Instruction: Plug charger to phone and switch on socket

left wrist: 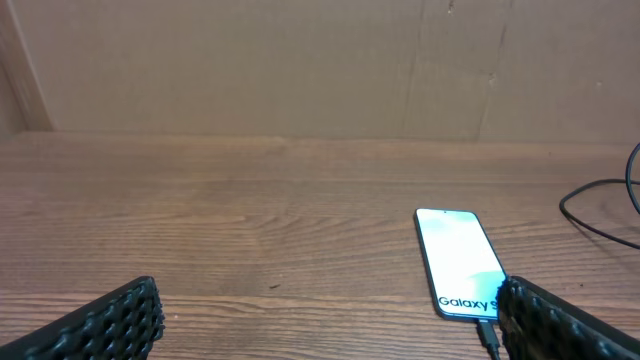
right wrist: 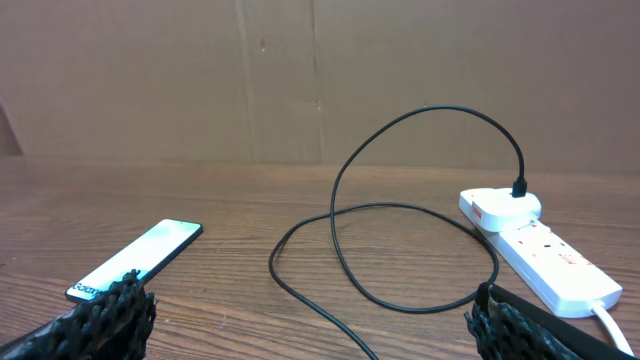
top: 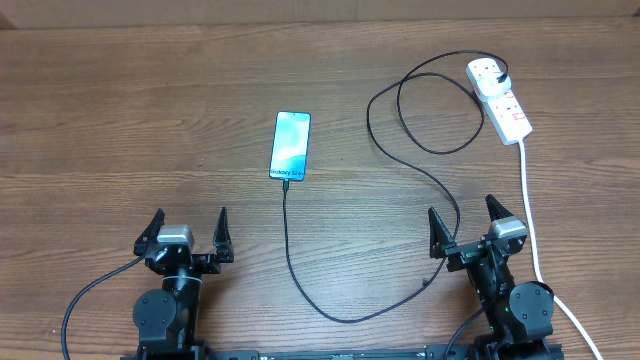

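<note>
The long white plastic power strip (top: 498, 98) lies far ahead of the spread right hand (top: 461, 208), running near to far, while the spread left hand (top: 190, 214) is farther away.

Robot lab bench: wood-grain table (top: 120, 120), cardboard wall (left wrist: 250, 70) along far edge, left arm (top: 165, 305) and right arm (top: 518, 298) at near edge.
</note>
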Controlling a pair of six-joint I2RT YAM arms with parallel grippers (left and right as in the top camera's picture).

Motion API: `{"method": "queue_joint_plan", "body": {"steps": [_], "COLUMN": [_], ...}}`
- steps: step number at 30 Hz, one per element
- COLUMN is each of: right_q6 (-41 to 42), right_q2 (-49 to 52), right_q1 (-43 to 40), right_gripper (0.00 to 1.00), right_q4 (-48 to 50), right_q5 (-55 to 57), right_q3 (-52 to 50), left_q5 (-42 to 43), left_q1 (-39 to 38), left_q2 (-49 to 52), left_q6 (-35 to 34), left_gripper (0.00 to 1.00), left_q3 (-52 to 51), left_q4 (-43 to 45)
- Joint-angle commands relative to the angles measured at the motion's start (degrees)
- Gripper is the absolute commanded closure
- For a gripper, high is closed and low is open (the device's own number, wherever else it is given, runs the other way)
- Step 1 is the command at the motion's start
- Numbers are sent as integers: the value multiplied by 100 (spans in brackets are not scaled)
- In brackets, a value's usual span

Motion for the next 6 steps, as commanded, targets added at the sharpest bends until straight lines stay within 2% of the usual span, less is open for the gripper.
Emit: {"method": "queue_joint_plan", "body": {"steps": [1, 6], "right_q6": [11, 11], "right_q2": [-37, -37], "right_q1": [22, 22], "right_gripper": [0, 0], "right_q4": [13, 13], "right_q5": [-26, -26], "right_q3": [-59, -59], "left_q5": [42, 42], "left_q1": [31, 31], "left_q2": [-66, -66], "left_q6": [129, 129], "left_gripper": [0, 0], "left_q3": [-39, -39], "left_q4": [17, 17]}}
